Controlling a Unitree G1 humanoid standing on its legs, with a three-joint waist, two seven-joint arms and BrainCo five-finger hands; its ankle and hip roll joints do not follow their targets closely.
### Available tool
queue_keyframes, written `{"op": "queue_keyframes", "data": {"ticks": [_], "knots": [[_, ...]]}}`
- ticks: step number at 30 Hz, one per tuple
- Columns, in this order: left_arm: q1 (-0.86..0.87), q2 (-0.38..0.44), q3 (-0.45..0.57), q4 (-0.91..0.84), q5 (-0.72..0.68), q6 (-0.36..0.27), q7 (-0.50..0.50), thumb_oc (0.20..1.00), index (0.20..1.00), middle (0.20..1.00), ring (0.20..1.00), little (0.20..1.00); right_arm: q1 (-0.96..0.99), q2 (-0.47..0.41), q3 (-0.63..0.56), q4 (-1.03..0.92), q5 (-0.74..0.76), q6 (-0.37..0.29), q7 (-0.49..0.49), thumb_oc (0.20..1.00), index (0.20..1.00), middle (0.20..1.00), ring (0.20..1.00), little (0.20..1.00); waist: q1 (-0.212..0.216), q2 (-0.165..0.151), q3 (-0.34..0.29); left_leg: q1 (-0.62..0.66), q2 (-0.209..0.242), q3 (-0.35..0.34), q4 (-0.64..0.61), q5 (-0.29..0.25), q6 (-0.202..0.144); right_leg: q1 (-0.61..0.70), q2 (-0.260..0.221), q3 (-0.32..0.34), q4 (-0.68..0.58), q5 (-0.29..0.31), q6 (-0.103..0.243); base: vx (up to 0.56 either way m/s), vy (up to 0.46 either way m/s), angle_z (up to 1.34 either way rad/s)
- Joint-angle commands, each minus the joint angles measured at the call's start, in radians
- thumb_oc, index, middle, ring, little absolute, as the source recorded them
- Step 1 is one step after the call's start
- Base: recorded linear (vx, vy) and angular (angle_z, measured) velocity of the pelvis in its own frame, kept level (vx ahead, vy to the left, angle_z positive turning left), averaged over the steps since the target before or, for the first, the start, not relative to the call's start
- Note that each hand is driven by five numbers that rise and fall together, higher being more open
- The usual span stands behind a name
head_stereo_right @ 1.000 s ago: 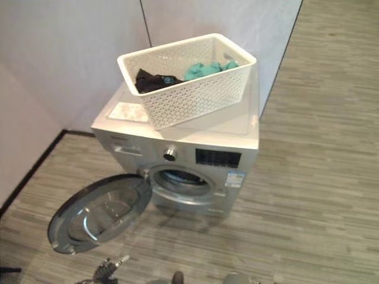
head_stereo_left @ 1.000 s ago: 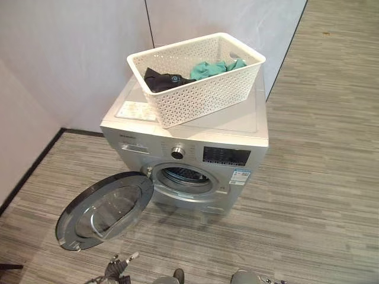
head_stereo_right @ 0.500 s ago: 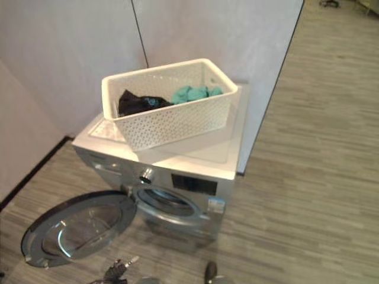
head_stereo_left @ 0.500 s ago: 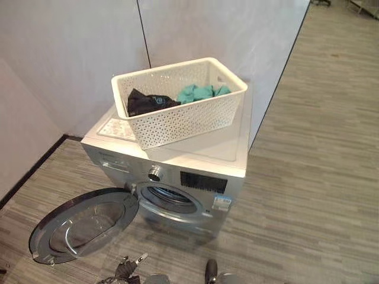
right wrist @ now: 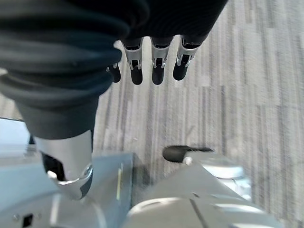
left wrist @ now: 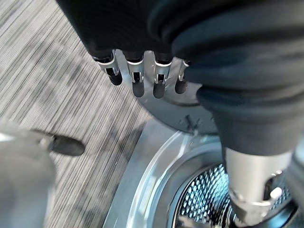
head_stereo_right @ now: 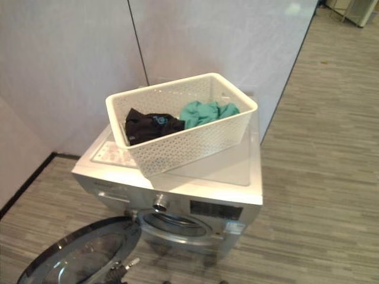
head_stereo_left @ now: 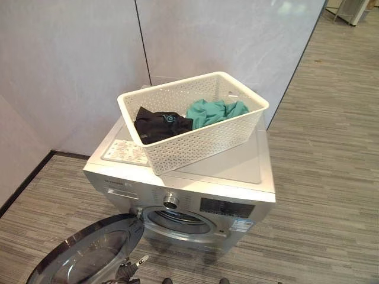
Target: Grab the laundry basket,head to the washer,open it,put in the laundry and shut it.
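The whole head view had shifted over the last second, which I read as the camera moving rather than anything being handled: the washing machine [head_stereo_left: 189,189] now sat lower in frame, the wall behind it showed more, and the open door [head_stereo_left: 89,254] ran off the bottom edge. The white perforated laundry basket [head_stereo_left: 195,142] kept the same skewed seat on the washer's top, well beyond the fingers of either hand, with the black garment [head_stereo_left: 157,125] and the teal garment [head_stereo_left: 214,111] side by side inside. So loading had not begun; the door was already open.

The left hand [left wrist: 142,71] hung with fingers straight and holding nothing, the drum opening [left wrist: 209,190] past its thumb. The right hand [right wrist: 152,61] hung likewise slack and empty above the striped floor [right wrist: 237,95].
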Motion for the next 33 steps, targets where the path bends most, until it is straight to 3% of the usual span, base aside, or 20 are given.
{"op": "queue_keyframes", "data": {"ticks": [1,2,3,4,6,8,9,10,11,17,18,19,20,21,22,23,24,28,30,33], "knots": [[-0.024,0.008,0.012,0.016,0.018,-0.029,0.006,1.0,1.0,1.0,1.0,1.0,-0.043,-0.014,-0.013,0.011,-0.018,-0.017,-0.002,1.0,1.0,1.0,1.0,1.0,0.032,-0.028,0.021,-0.031,0.075,-0.054,-0.012,0.017,-0.016,0.05,-0.061,0.036,0.013,-0.042,0.061,0.08,0.29,0.11],[-0.015,0.018,0.032,0.034,0.018,-0.026,0.005,1.0,1.0,1.0,1.0,1.0,-0.038,-0.008,-0.042,0.051,-0.006,-0.008,-0.001,1.0,1.0,1.0,1.0,1.0,0.034,-0.037,0.022,-0.035,0.025,-0.031,0.05,-0.045,0.022,0.046,-0.108,0.052,0.036,-0.028,0.082,0.13,0.544,0.02],[-0.015,0.021,0.037,0.033,0.024,-0.027,0.003,1.0,1.0,1.0,1.0,1.0,-0.044,-0.015,-0.09,0.071,0.02,-0.008,-0.008,1.0,1.0,1.0,1.0,1.0,0.031,-0.038,0.018,-0.043,-0.015,-0.023,0.075,-0.073,0.042,0.04,-0.148,0.058,0.029,-0.001,0.103,0.08,0.674,-0.09],[-0.013,0.03,0.036,0.03,0.029,-0.027,0.011,1.0,1.0,1.0,1.0,1.0,-0.083,-0.029,-0.089,0.079,0.023,-0.01,-0.019,1.0,1.0,1.0,1.0,1.0,0.05,-0.032,0.026,-0.044,-0.023,-0.01,0.073,-0.082,0.061,-0.013,-0.143,0.055,0.046,0.03,0.098,-0.03,0.398,-0.19],[-0.015,0.031,0.032,0.029,0.029,-0.024,0.01,1.0,1.0,1.0,1.0,1.0,-0.093,-0.028,-0.083,0.08,0.02,-0.013,-0.02,1.0,1.0,1.0,1.0,1.0,0.062,-0.029,0.025,-0.054,-0.021,-0.007,0.072,-0.078,0.064,-0.03,-0.131,0.023,0.059,0.028,0.094,-0.06,0.089,-0.49],[-0.011,0.032,0.028,0.032,0.029,-0.017,-0.001,1.0,1.0,1.0,1.0,1.0,-0.119,-0.021,-0.031,0.076,0.023,-0.02,-0.01,1.0,1.0,1.0,1.0,1.0,0.081,-0.035,0.029,-0.046,-0.032,-0.01,0.057,-0.064,0.072,-0.037,-0.029,-0.034,0.074,-0.02,0.057,-0.02,0.029,-0.53],[-0.011,0.032,0.029,0.032,0.029,-0.017,-0.001,1.0,1.0,1.0,1.0,1.0,-0.119,-0.021,-0.031,0.076,0.023,-0.02,-0.01,1.0,1.0,1.0,1.0,1.0,0.081,-0.035,0.03,-0.045,-0.031,-0.01,0.057,-0.064,0.071,-0.036,-0.028,-0.034,0.074,-0.021,0.057,0.0,-0.026,-0.16],[-0.002,0.025,0.027,0.036,0.023,-0.016,-0.013,1.0,1.0,1.0,1.0,1.0,-0.115,-0.011,0.0,0.069,0.024,-0.024,-0.006,1.0,1.0,1.0,1.0,1.0,0.084,-0.042,0.028,-0.04,-0.037,-0.023,0.046,-0.056,0.072,-0.026,0.009,-0.016,0.054,-0.041,0.042,0.03,-0.063,-0.17],[-0.002,0.025,0.03,0.039,0.016,-0.018,-0.012,1.0,1.0,1.0,1.0,1.0,-0.111,-0.008,0.009,0.066,0.023,-0.025,-0.003,1.0,1.0,1.0,1.0,1.0,0.083,-0.049,0.029,-0.036,-0.042,-0.031,0.047,-0.058,0.072,-0.017,0.024,0.02,0.045,-0.043,0.037,0.03,-0.062,-0.21],[-0.002,0.025,0.031,0.039,0.016,-0.018,-0.012,1.0,1.0,1.0,1.0,1.0,-0.111,-0.008,0.009,0.066,0.023,-0.025,-0.003,1.0,1.0,1.0,1.0,1.0,0.083,-0.049,0.03,-0.034,-0.042,-0.031,0.047,-0.059,0.072,-0.015,0.024,0.021,0.045,-0.043,0.037,0.01,-0.013,0.02],[-0.007,0.023,0.038,0.042,0.014,-0.02,-0.008,1.0,1.0,1.0,1.0,1.0,-0.096,0.0,0.023,0.057,0.017,-0.026,0.002,1.0,1.0,1.0,1.0,1.0,0.078,-0.069,0.039,-0.036,-0.055,-0.048,0.074,-0.07,0.066,-0.008,0.058,0.111,0.037,-0.047,0.023,0.06,-0.118,0.06],[-0.015,0.015,0.051,0.028,-0.017,-0.028,-0.006,1.0,1.0,1.0,1.0,1.0,-0.085,0.008,0.045,0.043,0.002,-0.026,0.004,1.0,1.0,1.0,1.0,1.0,0.087,-0.084,0.065,-0.067,-0.06,-0.056,0.193,-0.105,0.042,0.03,0.041,0.054,0.024,-0.046,0.011,0.03,0.033,0.31],[-0.022,0.005,0.047,0.014,-0.028,-0.038,0.008,1.0,1.0,1.0,1.0,1.0,-0.084,-0.005,0.031,0.046,0.001,-0.024,-0.001,1.0,1.0,1.0,1.0,1.0,0.076,-0.091,0.069,-0.127,-0.009,-0.105,0.212,-0.077,0.016,0.037,0.016,0.049,-0.001,-0.056,0.024,0.01,0.155,0.6],[-0.017,0.004,0.045,0.005,-0.03,-0.039,0.01,1.0,1.0,1.0,1.0,1.0,-0.077,-0.005,0.022,0.046,0.004,-0.022,-0.003,1.0,1.0,1.0,1.0,1.0,0.072,-0.089,0.065,-0.13,0.032,-0.088,0.177,-0.047,0.014,0.039,0.008,0.046,-0.001,-0.064,0.028,0.01,0.224,0.64],[-0.016,0.004,0.045,0.005,-0.03,-0.039,0.01,1.0,1.0,1.0,1.0,1.0,-0.077,-0.005,0.022,0.046,0.004,-0.022,-0.003,1.0,1.0,1.0,1.0,1.0,0.074,-0.089,0.066,-0.126,0.034,-0.086,0.173,-0.046,0.013,0.04,0.009,0.048,-0.001,-0.064,0.028,0.09,0.227,0.21],[-0.014,0.005,0.043,0.002,-0.029,-0.038,0.013,1.0,1.0,1.0,1.0,1.0,-0.068,-0.005,0.009,0.05,0.011,-0.02,-0.006,1.0,1.0,1.0,1.0,1.0,0.073,-0.078,0.052,-0.121,0.069,-0.092,0.104,-0.012,0.009,0.042,-0.003,0.05,-0.004,-0.07,0.036,0.12,0.302,-0.06],[-0.015,0.001,0.041,0.009,-0.022,-0.037,0.014,1.0,1.0,1.0,1.0,1.0,-0.063,-0.007,-0.003,0.058,0.008,-0.018,-0.004,1.0,1.0,1.0,1.0,1.0,0.064,-0.063,0.037,-0.099,0.079,-0.09,0.056,-0.017,0.006,0.049,-0.016,0.043,-0.009,-0.072,0.047,0.16,0.397,-0.12],[-0.019,0.003,0.027,0.022,-0.005,-0.031,0.011,1.0,1.0,1.0,1.0,1.0,-0.049,-0.001,-0.031,0.066,0.008,-0.009,-0.001,1.0,1.0,1.0,1.0,1.0,0.042,-0.051,0.021,-0.084,0.051,-0.066,0.052,-0.024,0.005,0.039,-0.061,0.034,0.009,-0.058,0.067,0.07,0.268,0.07],[-0.025,0.013,0.009,0.028,0.034,-0.023,0.007,1.0,1.0,1.0,1.0,1.0,-0.055,0.002,-0.036,0.071,0.005,-0.002,-0.004,1.0,1.0,1.0,1.0,1.0,0.032,-0.036,0.024,-0.048,0.0,-0.049,0.035,-0.046,0.036,-0.001,-0.102,0.063,0.088,-0.036,0.083,0.08,0.497,-0.01],[-0.028,0.024,0.007,0.031,0.048,-0.02,0.009,1.0,1.0,1.0,1.0,1.0,-0.069,0.012,-0.026,0.071,-0.002,0.0,-0.003,1.0,1.0,1.0,1.0,1.0,0.041,-0.028,0.027,-0.031,-0.013,-0.021,0.018,-0.05,0.053,-0.022,-0.117,0.037,0.106,-0.002,0.092,0.03,0.212,-0.17]]}}
